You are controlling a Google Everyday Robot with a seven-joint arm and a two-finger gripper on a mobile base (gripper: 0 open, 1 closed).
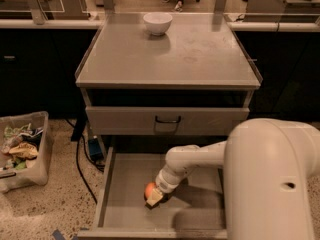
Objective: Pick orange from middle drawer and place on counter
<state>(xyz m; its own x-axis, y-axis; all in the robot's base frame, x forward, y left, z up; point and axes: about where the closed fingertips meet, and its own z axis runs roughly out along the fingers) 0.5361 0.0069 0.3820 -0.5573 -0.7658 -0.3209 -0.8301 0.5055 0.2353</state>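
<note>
The orange (149,189) lies on the floor of the open middle drawer (125,204), left of centre. My gripper (153,196) reaches down into the drawer from the white arm at the right and sits right at the orange, with its pale fingertips around or against the fruit's right and front sides. The orange is partly hidden by the gripper. The counter (200,54) is the flat grey top of the cabinet above.
A white bowl (157,23) stands at the back of the counter. A closed grey drawer face with a black loop handle (167,120) sits above the open drawer. A clear bin of clutter (22,149) stands on the floor at the left. Dark-fronted counters flank the cabinet.
</note>
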